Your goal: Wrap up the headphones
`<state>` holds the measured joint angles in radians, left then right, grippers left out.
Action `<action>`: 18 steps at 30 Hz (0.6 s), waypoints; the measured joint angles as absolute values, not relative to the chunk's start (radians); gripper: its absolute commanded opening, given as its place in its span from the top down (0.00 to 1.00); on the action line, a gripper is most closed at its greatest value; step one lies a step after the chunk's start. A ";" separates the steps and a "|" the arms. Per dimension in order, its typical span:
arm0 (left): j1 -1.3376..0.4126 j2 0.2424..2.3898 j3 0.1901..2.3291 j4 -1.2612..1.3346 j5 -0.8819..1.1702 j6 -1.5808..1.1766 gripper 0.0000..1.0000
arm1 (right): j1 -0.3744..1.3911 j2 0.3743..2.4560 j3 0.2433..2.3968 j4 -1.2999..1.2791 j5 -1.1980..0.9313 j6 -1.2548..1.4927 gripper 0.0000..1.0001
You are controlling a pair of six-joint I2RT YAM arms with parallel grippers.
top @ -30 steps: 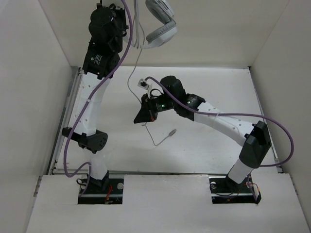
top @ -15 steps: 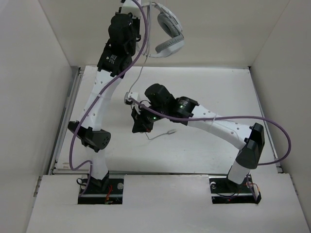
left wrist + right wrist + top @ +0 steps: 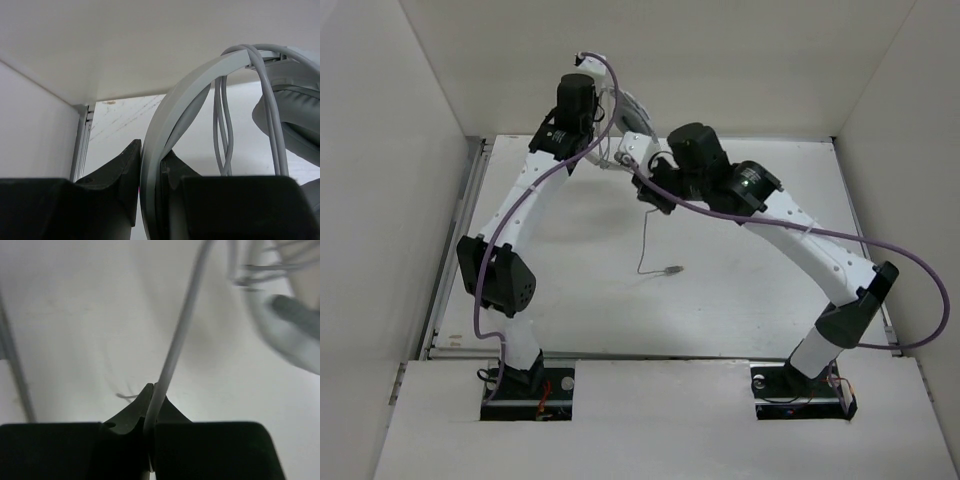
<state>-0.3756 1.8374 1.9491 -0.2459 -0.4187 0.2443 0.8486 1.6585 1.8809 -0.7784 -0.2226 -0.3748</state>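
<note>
The white and grey headphones (image 3: pixel 636 112) hang in the air at the back of the table. My left gripper (image 3: pixel 609 120) is shut on their curved headband (image 3: pixel 165 115). Several turns of the thin grey cable (image 3: pixel 223 125) loop over the headband beside a padded earcup (image 3: pixel 292 122). My right gripper (image 3: pixel 651 193) sits just in front of the headphones and is shut on the cable (image 3: pixel 172 355), which runs up from its jaws to the blurred headphones (image 3: pixel 285 325). Below it the free cable (image 3: pixel 642 240) hangs down, and its plug (image 3: pixel 672 270) lies on the table.
White walls enclose the table on the left, back and right. A metal rail (image 3: pixel 460 230) runs along the left edge, also showing in the left wrist view (image 3: pixel 82 140). Purple arm cables (image 3: pixel 910 290) loop beside both arms.
My left arm has brought the headphones down and toward the right gripper. My right gripper has moved back and to the right, up to the headphones, with the cable in it. The plug has shifted little.
</note>
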 measured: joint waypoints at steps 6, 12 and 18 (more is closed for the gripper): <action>-0.448 1.743 1.817 -0.250 -0.412 0.265 1.00 | 0.749 1.624 1.899 -0.757 -0.038 -0.501 1.00; -0.561 1.664 1.761 -0.251 -0.373 0.270 1.00 | 0.679 1.604 1.861 -0.659 0.124 -0.624 1.00; -0.603 1.623 1.728 -0.271 -0.335 0.270 1.00 | 0.592 1.588 1.833 -0.519 0.244 -0.760 1.00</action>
